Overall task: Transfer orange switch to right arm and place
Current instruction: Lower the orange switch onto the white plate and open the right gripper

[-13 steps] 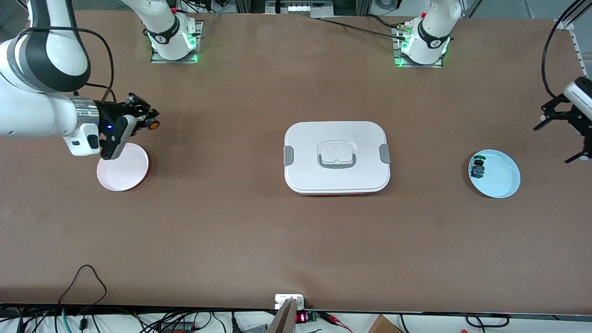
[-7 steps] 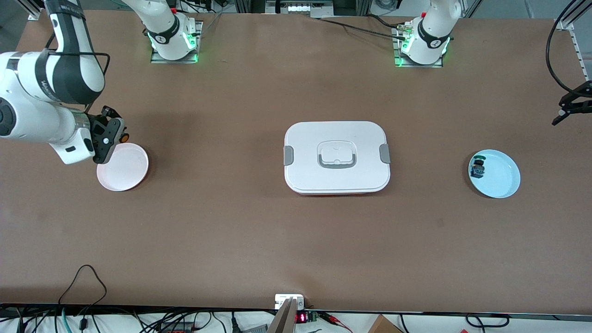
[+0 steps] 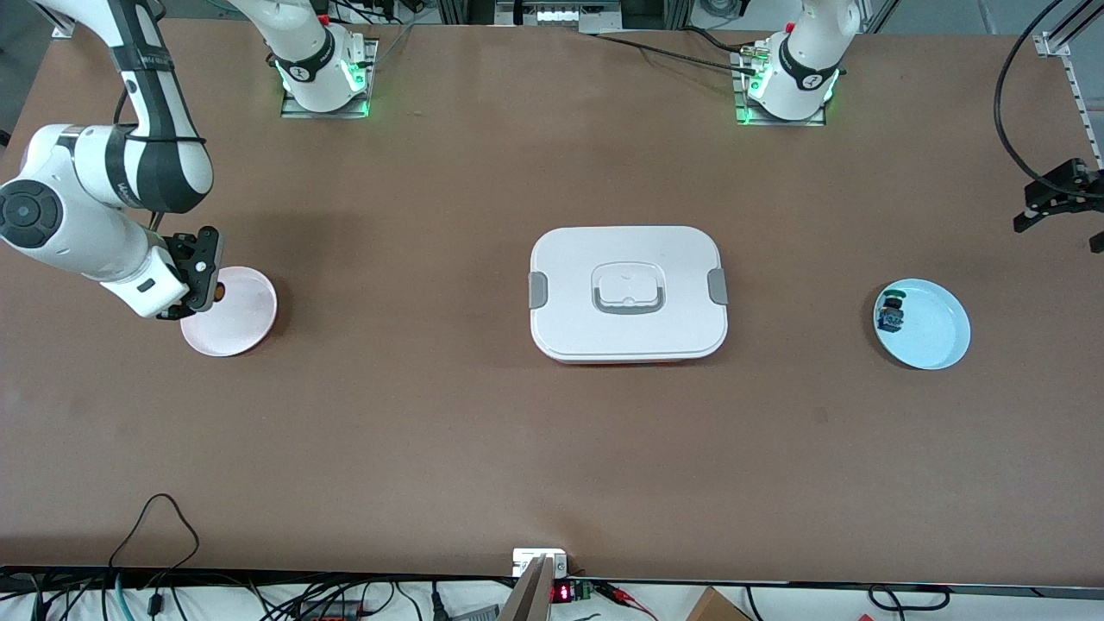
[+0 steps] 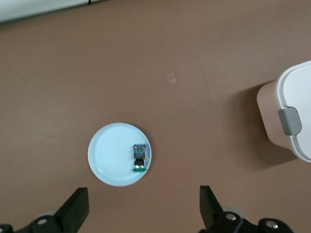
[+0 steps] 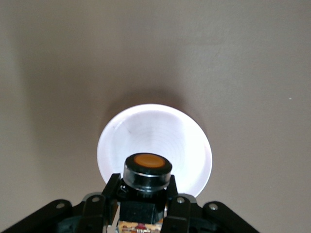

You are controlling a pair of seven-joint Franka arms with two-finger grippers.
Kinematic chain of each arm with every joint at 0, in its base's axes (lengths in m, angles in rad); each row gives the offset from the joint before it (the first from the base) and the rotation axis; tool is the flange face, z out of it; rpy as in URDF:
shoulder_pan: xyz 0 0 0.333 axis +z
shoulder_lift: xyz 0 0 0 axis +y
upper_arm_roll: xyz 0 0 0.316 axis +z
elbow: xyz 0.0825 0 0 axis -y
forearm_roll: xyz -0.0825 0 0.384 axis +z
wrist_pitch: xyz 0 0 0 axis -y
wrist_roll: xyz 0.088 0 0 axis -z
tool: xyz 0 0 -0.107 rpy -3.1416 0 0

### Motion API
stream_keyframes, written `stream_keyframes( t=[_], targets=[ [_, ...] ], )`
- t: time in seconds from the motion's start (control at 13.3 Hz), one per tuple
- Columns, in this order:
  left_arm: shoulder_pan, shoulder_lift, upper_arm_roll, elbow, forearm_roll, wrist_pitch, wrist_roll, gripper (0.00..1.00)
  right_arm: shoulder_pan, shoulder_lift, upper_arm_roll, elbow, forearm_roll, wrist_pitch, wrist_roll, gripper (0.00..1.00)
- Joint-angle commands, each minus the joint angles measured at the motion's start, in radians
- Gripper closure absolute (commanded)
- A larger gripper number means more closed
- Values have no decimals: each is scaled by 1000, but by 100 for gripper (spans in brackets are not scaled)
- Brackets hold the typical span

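Observation:
The orange switch (image 5: 147, 172), with a round orange cap on a black body, is clamped between my right gripper's fingers (image 5: 143, 194). In the front view my right gripper (image 3: 210, 280) hangs over the edge of a pale pink plate (image 3: 243, 315) at the right arm's end of the table. Only a sliver of the orange cap (image 3: 221, 293) shows there. The plate (image 5: 160, 131) lies directly under the switch. My left gripper (image 3: 1056, 203) is open and empty, up in the air at the left arm's end of the table, and shows in its own view (image 4: 142, 208).
A white lidded box (image 3: 628, 293) sits mid-table. A light blue plate (image 3: 940, 332) at the left arm's end holds a green-capped black-and-blue switch (image 3: 891, 315). Both also show in the left wrist view: the plate (image 4: 109, 155) and the switch (image 4: 140, 158).
My right gripper has swung toward the right arm's end and come down over the pink plate with the orange switch in it. My left gripper has drawn back to the table's edge.

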Motion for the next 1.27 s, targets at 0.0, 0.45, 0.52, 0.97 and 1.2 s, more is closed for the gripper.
stream_keyframes(
  t=[0.0,0.45,0.52,0.97,1.2],
  targets=[
    [-25,9,-9,42,49,-85,-171,0,-46,25,16,-51,-15,93,-88,92],
    [-59,45,-3,92,51,-142,-319,0,-89,116,17,-54,-17,205,-213,91],
    [-59,49,-1,93,49,-142,-315,0,-92,136,17,-54,-17,221,-216,91],
    [-51,136,-1,111,49,-153,-273,0,-113,191,19,-124,-15,379,-242,89],
    [-56,134,-8,125,51,-155,-285,0,-114,196,19,-132,-17,394,-242,87]
  ],
)
